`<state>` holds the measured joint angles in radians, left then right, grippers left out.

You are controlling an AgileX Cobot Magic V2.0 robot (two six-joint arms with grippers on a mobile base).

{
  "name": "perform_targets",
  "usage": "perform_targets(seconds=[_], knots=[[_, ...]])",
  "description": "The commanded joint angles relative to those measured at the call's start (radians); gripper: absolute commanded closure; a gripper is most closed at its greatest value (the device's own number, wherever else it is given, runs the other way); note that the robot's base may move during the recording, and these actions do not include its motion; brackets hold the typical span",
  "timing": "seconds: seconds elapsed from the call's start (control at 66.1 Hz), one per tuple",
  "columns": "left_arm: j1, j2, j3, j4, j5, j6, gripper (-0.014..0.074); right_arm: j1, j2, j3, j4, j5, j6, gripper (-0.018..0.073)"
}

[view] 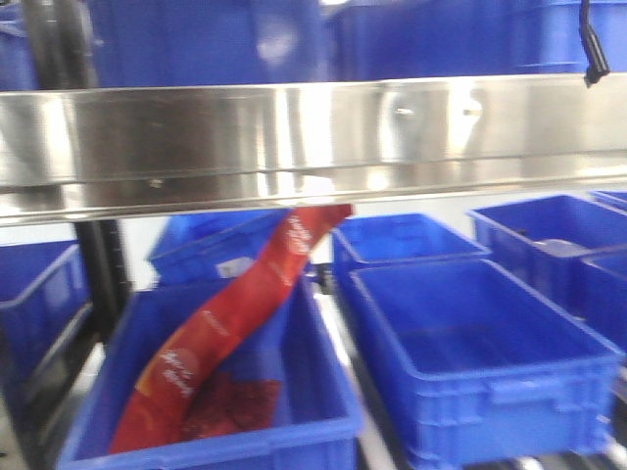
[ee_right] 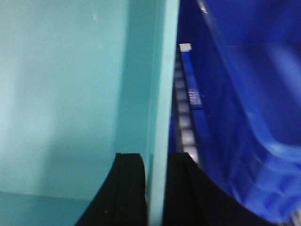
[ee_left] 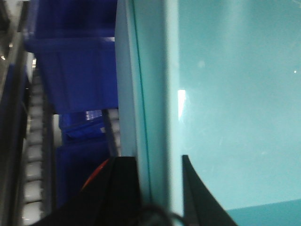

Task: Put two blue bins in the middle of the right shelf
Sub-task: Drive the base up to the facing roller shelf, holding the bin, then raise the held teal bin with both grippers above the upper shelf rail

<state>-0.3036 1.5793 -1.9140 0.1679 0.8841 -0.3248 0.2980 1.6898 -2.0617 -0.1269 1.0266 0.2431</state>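
My left pincer (ee_left: 160, 188) is clamped on the thick wall of a pale blue bin (ee_left: 225, 103), one black finger (ee_left: 117, 193) outside and one inside. My right pincer (ee_right: 155, 188) pinches a pale bin wall (ee_right: 70, 94) the same way. I cannot tell if these are two bins or one. Past them sit dark blue crates (ee_right: 244, 117) on rollers (ee_left: 33, 160). Farther off, the shiny shelf rail (view: 294, 137) crosses above more crates, and one crate (view: 294, 392) holds a red bag (view: 225, 333).

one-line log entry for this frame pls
left gripper: shut on pale bin wall | right gripper: shut on pale bin wall | shelf rail ahead
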Motion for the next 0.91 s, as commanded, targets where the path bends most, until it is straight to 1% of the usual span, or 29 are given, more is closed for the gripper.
perform_targets(seconds=[0.0,0.892], knots=[[-0.009,-0.024,-0.020,-0.044,-0.149,0.012,0.0707,0.006,-0.016,-0.012,0.016,-0.079,-0.009,0.0725],[-0.009,-0.024,-0.020,-0.044,-0.149,0.012,0.0707,0.006,-0.016,-0.012,0.016,-0.079,-0.009,0.0725]])
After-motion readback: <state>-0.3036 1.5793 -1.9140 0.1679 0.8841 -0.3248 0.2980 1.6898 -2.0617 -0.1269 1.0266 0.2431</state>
